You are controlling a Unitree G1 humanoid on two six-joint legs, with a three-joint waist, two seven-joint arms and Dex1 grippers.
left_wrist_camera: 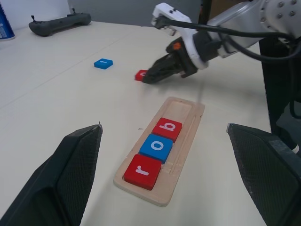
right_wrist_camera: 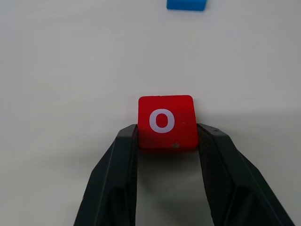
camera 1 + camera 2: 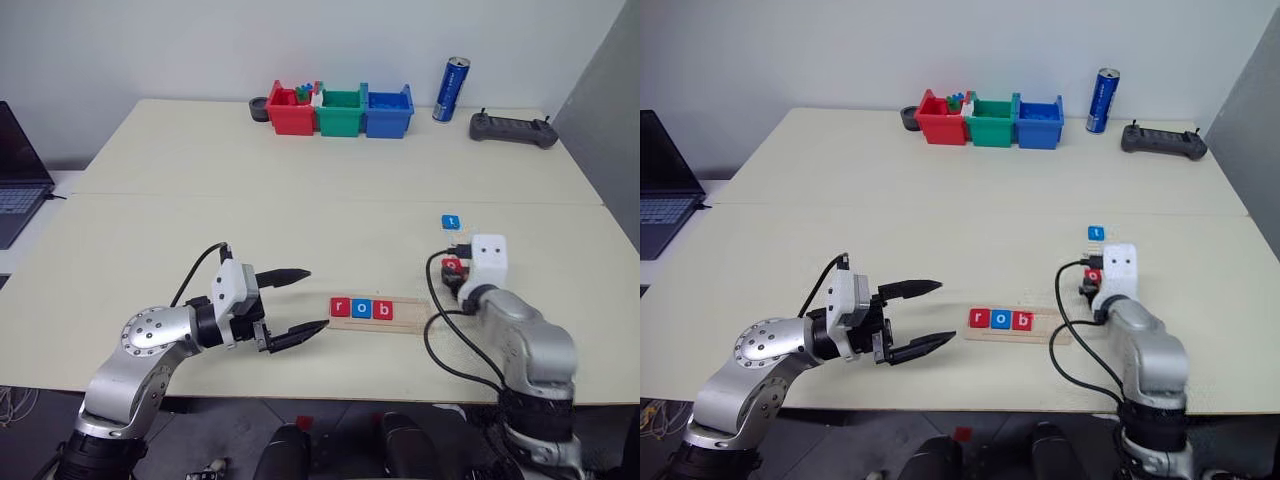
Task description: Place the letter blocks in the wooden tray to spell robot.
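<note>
Pinching red o tile, right claw apparently closed

Blue tile cut off by frame edge, letter unseen

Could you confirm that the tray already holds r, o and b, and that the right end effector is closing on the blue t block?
Not quite: the tray does hold r, o and b, but the right end effector is closed on the red o block, as the right wrist view shows. The blue t block lies untouched further out.
</note>
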